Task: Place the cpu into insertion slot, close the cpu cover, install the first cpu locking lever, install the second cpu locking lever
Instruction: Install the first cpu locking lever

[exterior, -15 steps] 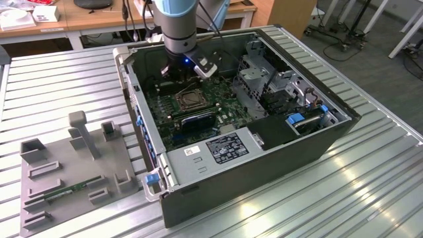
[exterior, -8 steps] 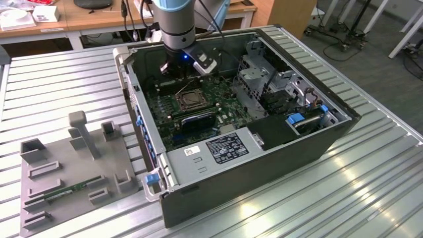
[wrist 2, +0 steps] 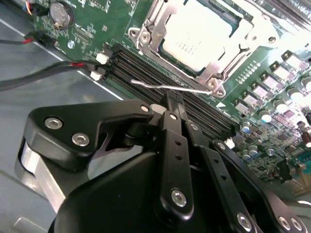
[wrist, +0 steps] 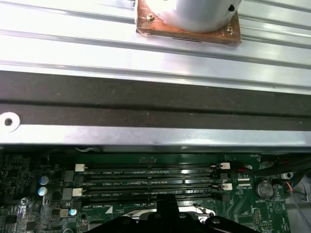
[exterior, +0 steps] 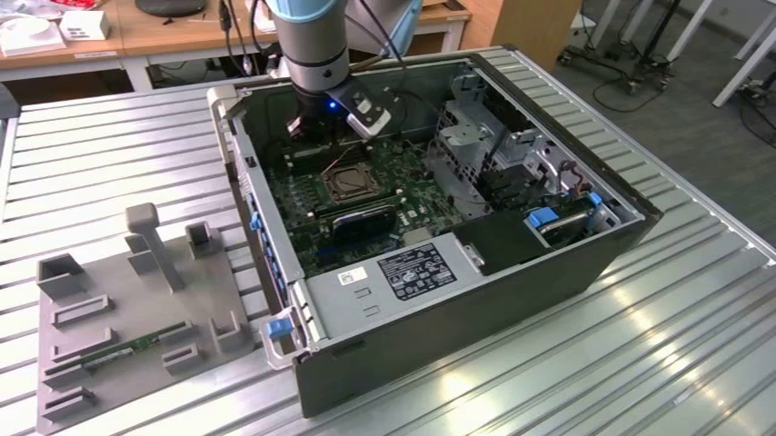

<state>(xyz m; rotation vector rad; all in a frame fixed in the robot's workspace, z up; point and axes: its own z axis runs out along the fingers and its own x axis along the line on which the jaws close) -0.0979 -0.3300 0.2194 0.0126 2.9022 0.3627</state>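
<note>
The black gripper [wrist 2: 173, 101] has its tip at a thin silvery locking lever [wrist 2: 150, 86] lying across the black memory slots [wrist 2: 136, 70], just beside the cpu [wrist 2: 201, 34] seated inside its metal cpu cover [wrist 2: 206, 73] on the green motherboard [wrist 2: 92, 29].

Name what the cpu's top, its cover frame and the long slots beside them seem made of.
The cpu: pale metal top, dull satin sheen. The cpu cover: bright bare metal, probably steel, glinting at its edges. The memory slots: black plastic, apparently moulded, matte, with white end clips.

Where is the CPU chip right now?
In the second wrist view the silvery-tan square cpu lies on the green motherboard, beside the long black memory slots, beyond the black gripper.
</note>
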